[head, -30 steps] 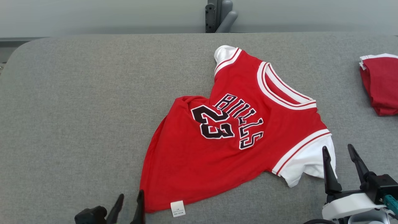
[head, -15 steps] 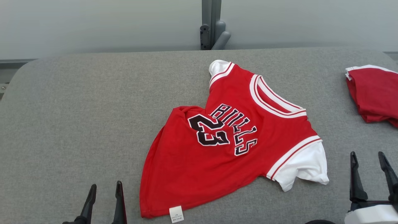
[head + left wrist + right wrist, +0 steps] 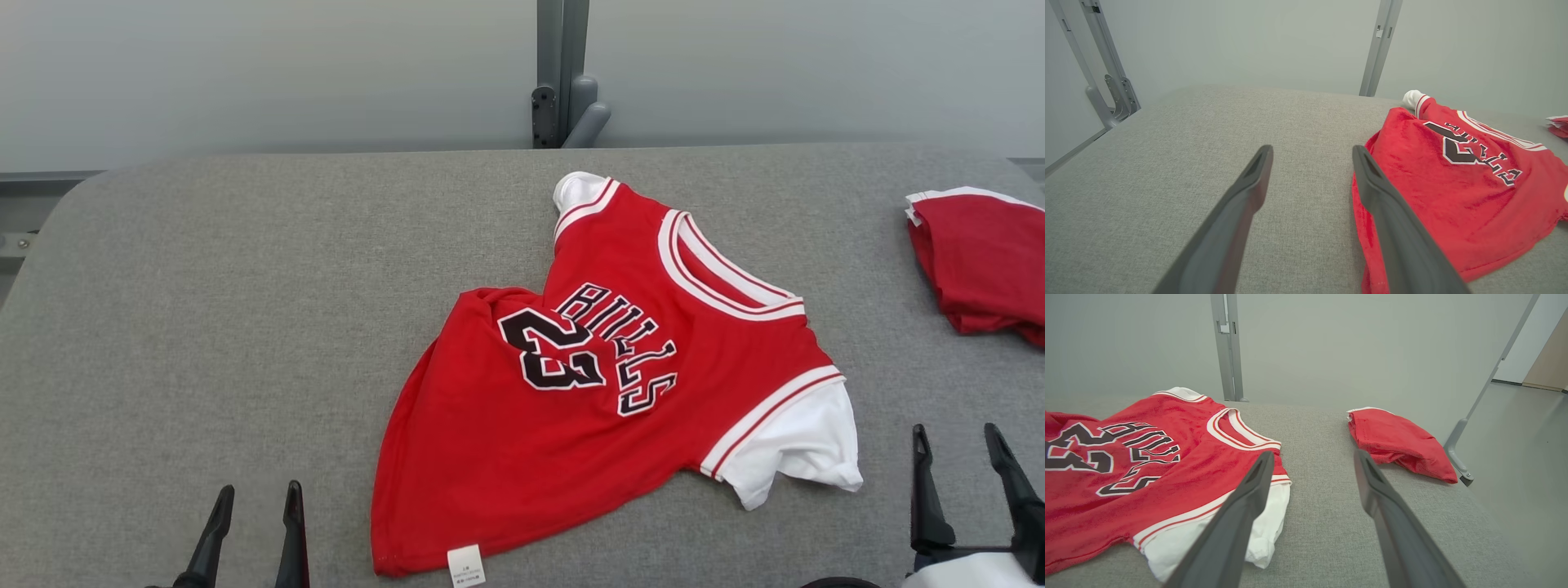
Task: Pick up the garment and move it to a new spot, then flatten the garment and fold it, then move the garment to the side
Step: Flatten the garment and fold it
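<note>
Showed the red garment [image 3: 604,384] lying number-side up and rumpled at the middle of the grey table [image 3: 204,327], one white sleeve [image 3: 804,453] toward the near right. Found the left gripper [image 3: 259,490] spread wide and empty just beside the hem, the right gripper [image 3: 955,429] likewise agape and empty near that sleeve. Caught a red bundle [image 3: 980,269] at the table's right edge.

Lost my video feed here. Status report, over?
Left tool open, empty, left of red jersey hem. Right tool open, empty, right of white sleeve. Jersey rumpled on table, unfolded. Second red garment far right, apart.
</note>
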Available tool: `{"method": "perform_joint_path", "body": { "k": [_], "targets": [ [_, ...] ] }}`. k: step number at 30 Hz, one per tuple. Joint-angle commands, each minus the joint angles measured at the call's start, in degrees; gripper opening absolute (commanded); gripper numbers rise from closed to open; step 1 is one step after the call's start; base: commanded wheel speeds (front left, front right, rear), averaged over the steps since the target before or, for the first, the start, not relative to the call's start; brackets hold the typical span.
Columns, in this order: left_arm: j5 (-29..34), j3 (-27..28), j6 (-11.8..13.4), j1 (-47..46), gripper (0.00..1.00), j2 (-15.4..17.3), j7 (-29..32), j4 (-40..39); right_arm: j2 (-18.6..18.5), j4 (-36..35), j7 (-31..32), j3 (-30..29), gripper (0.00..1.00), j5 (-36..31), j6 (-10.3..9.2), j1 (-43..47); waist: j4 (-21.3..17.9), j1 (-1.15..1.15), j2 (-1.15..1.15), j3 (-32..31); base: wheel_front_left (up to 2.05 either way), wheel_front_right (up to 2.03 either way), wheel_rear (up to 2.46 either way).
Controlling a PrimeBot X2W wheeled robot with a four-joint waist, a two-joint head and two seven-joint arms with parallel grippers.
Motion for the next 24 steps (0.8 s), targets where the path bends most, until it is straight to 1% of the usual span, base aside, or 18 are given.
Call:
{"method": "perform_joint_path", "body": {
  "k": [1, 4, 14, 24],
  "targets": [
    [0.1, 0.3, -0.3, -0.8, 1.0, 0.1, 0.0, 0.0, -0.1, 0.0, -0.2, 0.2, 1.0, -0.1, -0.08, -0.7, -0.1, 0.0, 0.0, 0.0, 0.0, 0.0, 0.0],
    [0.4, 0.8, -0.6, -1.5, 1.0, -0.2, 0.0, 0.2, -0.1, 0.6, -0.2, 1.9, 1.0, -0.1, -0.08, -0.9, -0.4, 0.0, 0.0, -0.2, 0.0, 0.0, 0.0],
    [-0.6, 0.2, -0.9, -2.4, 1.0, -0.3, 0.0, 0.6, -0.6, 1.1, -0.2, 4.5, 1.0, 0.2, -0.08, -1.7, -1.4, 0.0, 0.0, -0.9, 0.0, 0.0, 0.0],
    [-1.1, -0.7, -0.9, -1.9, 1.0, -0.3, 0.0, 1.3, -1.0, 0.5, -0.2, 4.7, 1.0, 0.8, -0.08, -2.1, -1.4, 0.0, 0.0, -0.9, 0.0, 0.0, 0.0]
  ]
}}
